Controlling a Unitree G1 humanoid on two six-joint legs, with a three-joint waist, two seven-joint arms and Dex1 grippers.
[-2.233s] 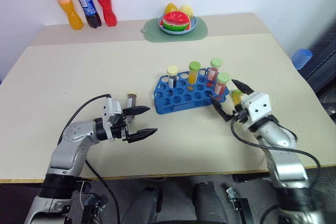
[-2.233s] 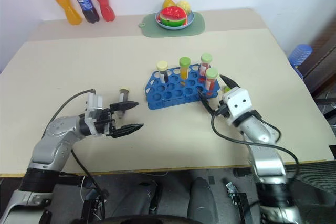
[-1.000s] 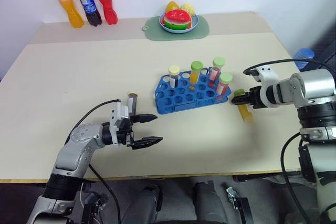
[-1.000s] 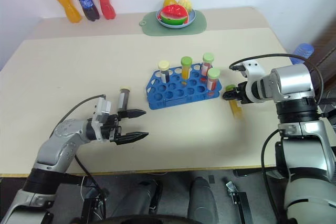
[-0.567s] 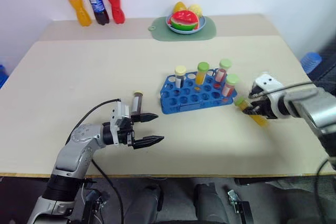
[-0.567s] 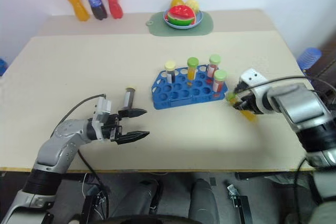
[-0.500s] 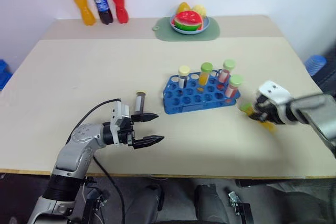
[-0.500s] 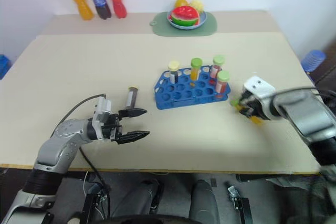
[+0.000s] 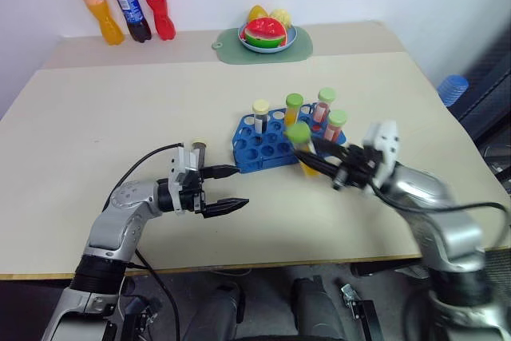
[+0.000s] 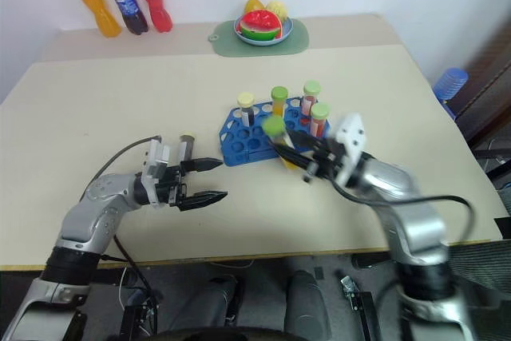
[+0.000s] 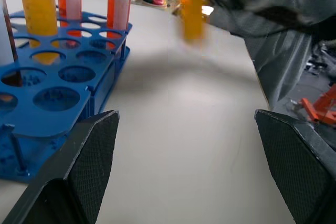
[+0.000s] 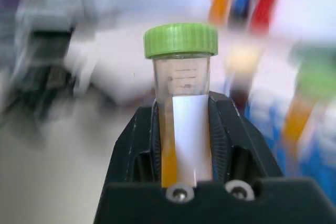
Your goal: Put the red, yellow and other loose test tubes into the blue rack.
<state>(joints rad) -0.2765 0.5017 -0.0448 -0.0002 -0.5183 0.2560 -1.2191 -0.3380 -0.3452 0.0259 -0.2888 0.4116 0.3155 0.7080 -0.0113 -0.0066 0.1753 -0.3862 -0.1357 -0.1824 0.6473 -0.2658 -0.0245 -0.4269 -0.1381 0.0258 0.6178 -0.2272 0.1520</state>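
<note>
The blue rack (image 9: 267,148) stands mid-table with several capped tubes upright in it; its holes show close in the left wrist view (image 11: 50,80). My right gripper (image 9: 333,173) is shut on the yellow test tube (image 9: 303,148), green cap up and tilted, in the air just in front of the rack's right half. The right wrist view shows this tube (image 12: 182,82) clamped between the fingers (image 12: 134,145). My left gripper (image 9: 229,188) hovers open and empty left of the rack. A greyish tube (image 9: 198,149) rests on the table just beyond its far finger.
Three soda bottles (image 9: 128,7) stand at the back left corner. A pale green mat with a fruit plate (image 9: 270,37) sits at the back centre. A blue object (image 9: 453,88) lies off the table's right edge. Bare tabletop stretches along the front edge.
My right gripper closed on the yellow tube lying right of the rack, lifted it and swung it left to the rack's front. The left gripper moved slightly right, toward the rack. The camera view shifted.
</note>
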